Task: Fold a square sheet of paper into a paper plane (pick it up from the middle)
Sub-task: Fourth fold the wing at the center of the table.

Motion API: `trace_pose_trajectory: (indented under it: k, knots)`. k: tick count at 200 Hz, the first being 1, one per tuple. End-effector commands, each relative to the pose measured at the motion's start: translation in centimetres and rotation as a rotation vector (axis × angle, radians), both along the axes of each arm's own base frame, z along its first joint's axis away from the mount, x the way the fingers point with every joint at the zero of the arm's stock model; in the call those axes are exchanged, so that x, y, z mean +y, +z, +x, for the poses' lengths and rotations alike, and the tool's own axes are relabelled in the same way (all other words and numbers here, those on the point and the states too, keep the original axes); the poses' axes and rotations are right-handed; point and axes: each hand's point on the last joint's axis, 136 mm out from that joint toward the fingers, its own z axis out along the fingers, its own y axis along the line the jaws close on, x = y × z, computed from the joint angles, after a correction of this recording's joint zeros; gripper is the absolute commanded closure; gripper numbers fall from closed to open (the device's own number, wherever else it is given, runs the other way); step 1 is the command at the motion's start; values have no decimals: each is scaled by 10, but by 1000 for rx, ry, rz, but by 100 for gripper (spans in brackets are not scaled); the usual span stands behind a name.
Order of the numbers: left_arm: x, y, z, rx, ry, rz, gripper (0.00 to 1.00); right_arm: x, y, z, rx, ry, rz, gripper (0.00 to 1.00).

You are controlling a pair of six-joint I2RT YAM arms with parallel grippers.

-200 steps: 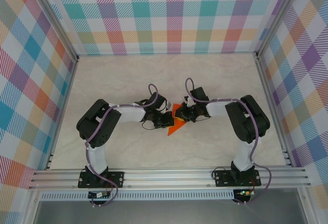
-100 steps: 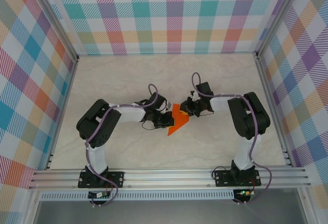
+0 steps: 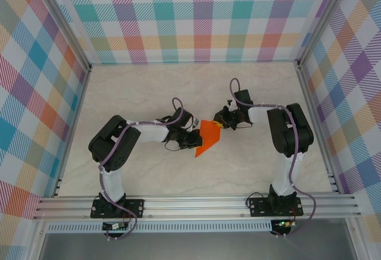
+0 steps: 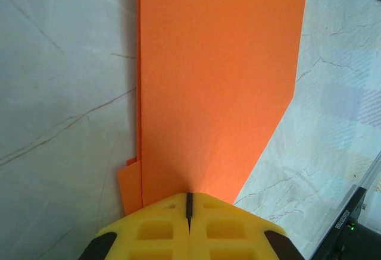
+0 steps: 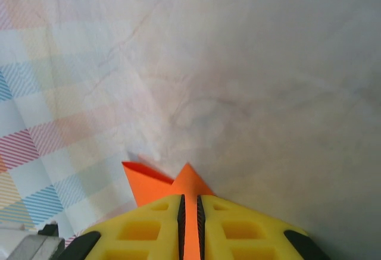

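The square sheet of paper [image 3: 208, 137], bright orange and folded into a long layered shape with an angled end, is held just above the table's middle by my left gripper. My left gripper [image 3: 193, 139] is shut on its near-left edge. In the left wrist view the paper [image 4: 214, 81] stretches away from the closed yellow fingertips [image 4: 189, 197], with a lower layer showing at the left. My right gripper [image 3: 221, 123] is slightly open around the far-right corner. In the right wrist view orange points [image 5: 156, 184] stick out past the jaws [image 5: 189, 200], with paper loose between them.
The pale marbled tabletop [image 3: 149, 90] is bounded by aluminium rails and plaid walls [image 3: 196, 16]. Both arm bases stand at the near rail [image 3: 196, 203]. The right arm's elbow [image 3: 289, 126] rises at the right of the paper.
My right gripper has drawn back and to the right, exposing more of the orange sheet. The left gripper has stayed put, still clamped.
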Motion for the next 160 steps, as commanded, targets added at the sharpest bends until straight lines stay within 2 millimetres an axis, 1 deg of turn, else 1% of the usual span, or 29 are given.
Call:
trace_pose_trajectory:
  k: [1,14,26,41,56,77,93,105,114,139,160]
  knots:
    - [65,-75,-47,181,30,320,100,-29,-14,25,-41,-70,-111,84]
    - [64,-75,-47,182,28,319,100,-31,-12,28,-37,-68,-105,84]
    - [64,-75,-47,184,28,320,100,-30,-4,32,-52,-59,-96,83]
    - [64,-75,-46,181,28,318,100,-29,11,34,-78,-49,-90,83]
    - [64,-75,-46,181,28,319,100,-27,29,36,-115,-42,-75,82]
    - [63,-74,-46,182,26,315,100,-19,54,30,-161,-12,-21,82]
    - [63,-73,-46,179,27,313,100,-8,63,19,-176,19,24,81]
    - [62,-73,-45,177,26,312,100,6,65,7,-178,55,57,82]
    - [62,-73,-45,177,26,312,100,14,62,-2,-168,71,62,82]
    - [61,-73,-45,181,29,308,100,33,43,-27,-115,109,62,87]
    - [61,-72,-44,178,33,304,100,45,30,-44,-83,128,75,87]
